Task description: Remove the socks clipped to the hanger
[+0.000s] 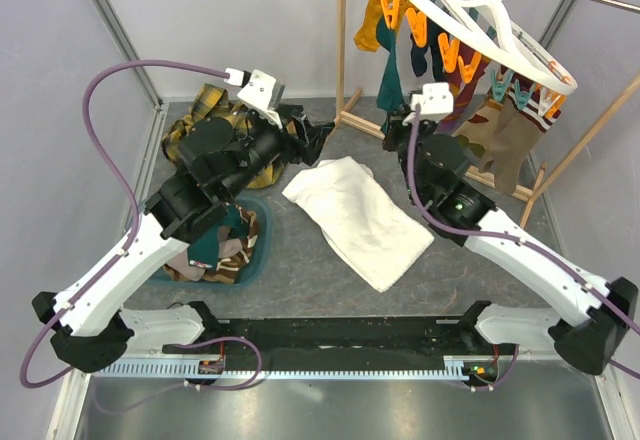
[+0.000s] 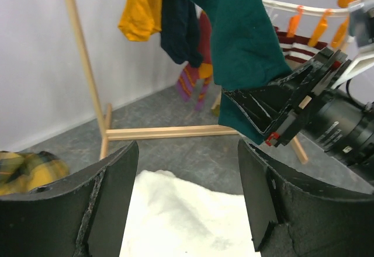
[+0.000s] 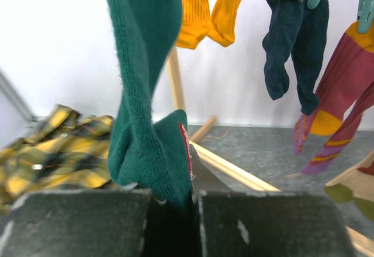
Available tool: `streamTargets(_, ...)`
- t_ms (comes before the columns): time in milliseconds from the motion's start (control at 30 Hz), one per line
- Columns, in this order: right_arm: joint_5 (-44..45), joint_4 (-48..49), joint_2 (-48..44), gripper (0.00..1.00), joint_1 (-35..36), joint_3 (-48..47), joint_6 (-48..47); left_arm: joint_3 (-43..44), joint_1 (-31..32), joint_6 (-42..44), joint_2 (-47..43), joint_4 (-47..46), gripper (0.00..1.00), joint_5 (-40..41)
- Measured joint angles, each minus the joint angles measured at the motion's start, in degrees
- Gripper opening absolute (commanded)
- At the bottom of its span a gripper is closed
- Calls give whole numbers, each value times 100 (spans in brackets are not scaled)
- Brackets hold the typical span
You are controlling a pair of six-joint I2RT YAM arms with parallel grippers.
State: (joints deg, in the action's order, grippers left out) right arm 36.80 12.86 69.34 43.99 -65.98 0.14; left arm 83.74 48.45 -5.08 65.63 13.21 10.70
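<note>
Your right gripper [image 3: 172, 201] is clenched on the toe of a dark teal sock [image 3: 140, 82]. The sock hangs from the hanger [image 1: 500, 30] over the far right corner of the bench [image 1: 300, 290]. Your left gripper [image 2: 187, 163] is spread wide and holds nothing. The teal tub [image 1: 262, 255] near the left edge has a pile of socks [image 1: 228, 250] in it.

You have bright, even light, only soft shadows around the crumpled white cloth towel [image 1: 355, 215]. In your right wrist view the pale wall [image 3: 58, 47], upper left, washes out.
</note>
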Motion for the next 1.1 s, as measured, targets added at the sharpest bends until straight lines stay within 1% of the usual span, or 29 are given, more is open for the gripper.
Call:
streamTargets(133,-173,-258,-529,0,-2,142,339,-103,0,-229,9,-138,75,-437)
streamTargets(333,-365,-573,-994,0,-13,278,763,-914,0,-376,-22,-708,75,-1279)
streamTargets(533,-538,-839,-1093,0,-13,299,1040,-896,0,-372,452,-1038,75,-1703)
streamTargets(700,-555,-1003,-1185,0,-31,455,1147,-155,2,-415,966,-1056,75,-1725)
streamTargets(867,-568,-1082,-1215,0,-35,516,1119,1185,0,-643,1464,-1040,75,-1169)
streamTargets(1033,-662,-1088,-1215,0,-35,520,1045,2251,0,-708,1906,-1211,74,-820)
streamTargets(1100,-688,-1095,-1215,0,-35,520,1010,2627,0,-704,2159,-1325,72,-769)
